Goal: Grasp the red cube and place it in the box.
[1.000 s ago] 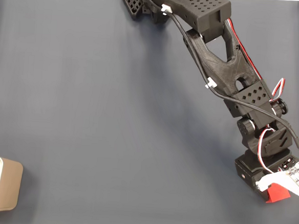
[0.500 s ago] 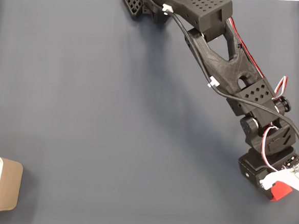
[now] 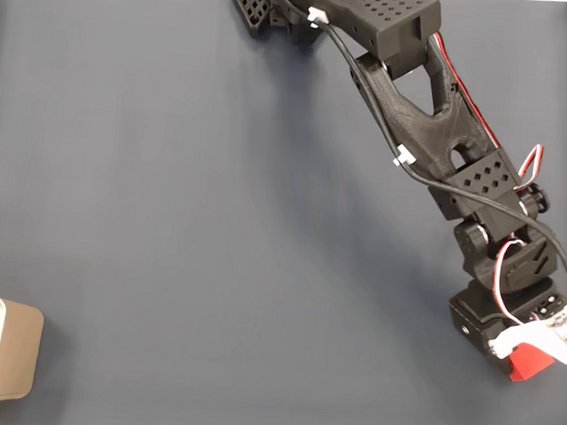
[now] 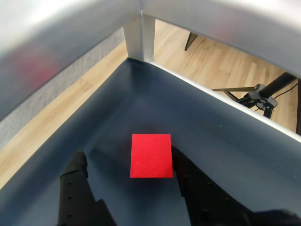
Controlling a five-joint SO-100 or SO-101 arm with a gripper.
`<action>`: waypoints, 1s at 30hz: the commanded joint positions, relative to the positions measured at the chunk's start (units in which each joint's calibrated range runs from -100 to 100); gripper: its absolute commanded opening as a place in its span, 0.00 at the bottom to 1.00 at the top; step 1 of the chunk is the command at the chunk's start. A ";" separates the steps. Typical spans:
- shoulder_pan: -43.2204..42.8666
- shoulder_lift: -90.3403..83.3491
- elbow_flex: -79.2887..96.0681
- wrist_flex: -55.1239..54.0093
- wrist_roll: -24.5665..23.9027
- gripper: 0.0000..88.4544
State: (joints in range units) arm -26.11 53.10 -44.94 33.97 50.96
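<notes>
**Jaws straddling the red cube at the mat's far corner**

Here we are at the lower right of the fixed view, where the arm (image 3: 421, 125) reaches out and the red cube (image 3: 528, 364) peeks out from beneath the wrist. In the wrist view the cube (image 4: 151, 156) sits flat on the dark mat (image 4: 221, 155), and the gripper (image 4: 129, 162) stands open around it: one finger (image 4: 75, 172) well off to the left, the other finger (image 4: 181, 165) just beside the cube's right face, nothing held yet.

It looks small, rigid and light, with matte flat faces, so a squeeze across the two opposite side faces should hold without slipping.

The box (image 3: 1, 348) waits far away at the lower left, cut off by the frame edge. Whether the right finger already touches the cube is hard to say; the fixed view buries most of the cube under the wrist.
</notes>
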 commanded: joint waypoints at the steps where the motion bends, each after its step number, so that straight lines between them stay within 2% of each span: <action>1: 0.69 -3.45 -0.77 -0.53 -0.39 0.44; 16: 1.40 -4.66 1.51 -0.94 -0.34 0.43; 30: 1.40 -5.53 0.59 -1.18 -0.10 0.20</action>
State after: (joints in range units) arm -25.59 52.93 -42.31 33.65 50.53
